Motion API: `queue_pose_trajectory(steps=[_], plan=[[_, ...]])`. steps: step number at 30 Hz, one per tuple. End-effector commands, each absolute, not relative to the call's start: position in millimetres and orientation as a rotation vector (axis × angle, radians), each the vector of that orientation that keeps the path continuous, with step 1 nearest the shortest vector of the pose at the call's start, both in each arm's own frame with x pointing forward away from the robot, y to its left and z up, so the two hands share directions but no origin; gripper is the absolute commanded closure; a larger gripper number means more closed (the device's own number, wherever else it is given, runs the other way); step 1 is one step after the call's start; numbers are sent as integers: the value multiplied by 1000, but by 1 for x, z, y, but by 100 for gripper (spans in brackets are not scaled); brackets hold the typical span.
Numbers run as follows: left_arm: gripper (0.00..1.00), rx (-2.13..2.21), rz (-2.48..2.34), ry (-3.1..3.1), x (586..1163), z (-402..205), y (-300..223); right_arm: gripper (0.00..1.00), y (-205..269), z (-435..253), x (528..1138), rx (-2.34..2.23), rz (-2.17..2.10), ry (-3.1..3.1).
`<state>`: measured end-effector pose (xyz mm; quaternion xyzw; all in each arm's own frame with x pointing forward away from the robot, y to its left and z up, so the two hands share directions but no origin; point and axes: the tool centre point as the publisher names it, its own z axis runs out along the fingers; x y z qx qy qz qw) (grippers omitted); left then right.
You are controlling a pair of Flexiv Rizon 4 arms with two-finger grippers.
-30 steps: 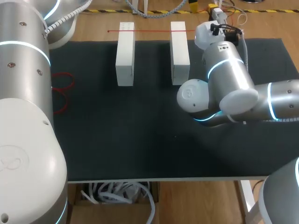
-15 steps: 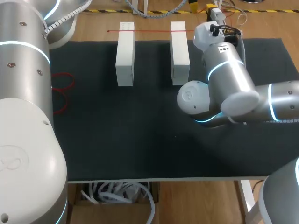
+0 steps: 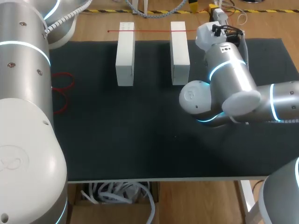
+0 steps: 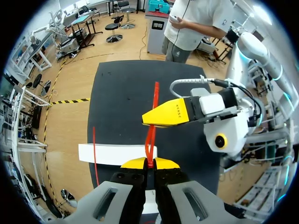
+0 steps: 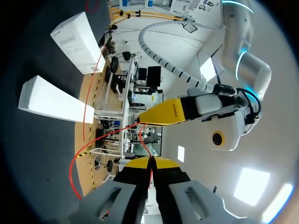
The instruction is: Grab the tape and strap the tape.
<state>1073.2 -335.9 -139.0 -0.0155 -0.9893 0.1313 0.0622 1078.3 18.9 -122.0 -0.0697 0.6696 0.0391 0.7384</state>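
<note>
Left wrist view: left gripper (image 4: 149,163) pinched tight on the red tape (image 4: 151,126), strand rising straight ahead twd my other arm's tip. Right gripper (image 5: 149,162) likewise nips tape. A separate red strand spans both white blocks (image 3: 125,53), axis side-to-side; right arm's nearer, I reckon.

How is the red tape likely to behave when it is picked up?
Probably floppy: the red tape bends and loops ahead of the right hand rather than holding a line. Likely very light, being so thin. It would likely pull straight under tension.
</note>
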Motion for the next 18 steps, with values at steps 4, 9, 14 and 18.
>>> queue_pose_trajectory(steps=[4,9,14,18], plan=[[100,-45,387,-2987,1074,-137,-337,100,18,-118,1082,-159,77,1485],[100,-45,387,-2987,1074,-137,-337,100,19,-119,1084,-167,81,1490],[100,-45,387,-2987,1074,-137,-337,100,18,-121,1088,-170,87,1502],[100,-45,387,-2987,1074,-137,-337,100,16,-122,1089,-173,86,1507]])
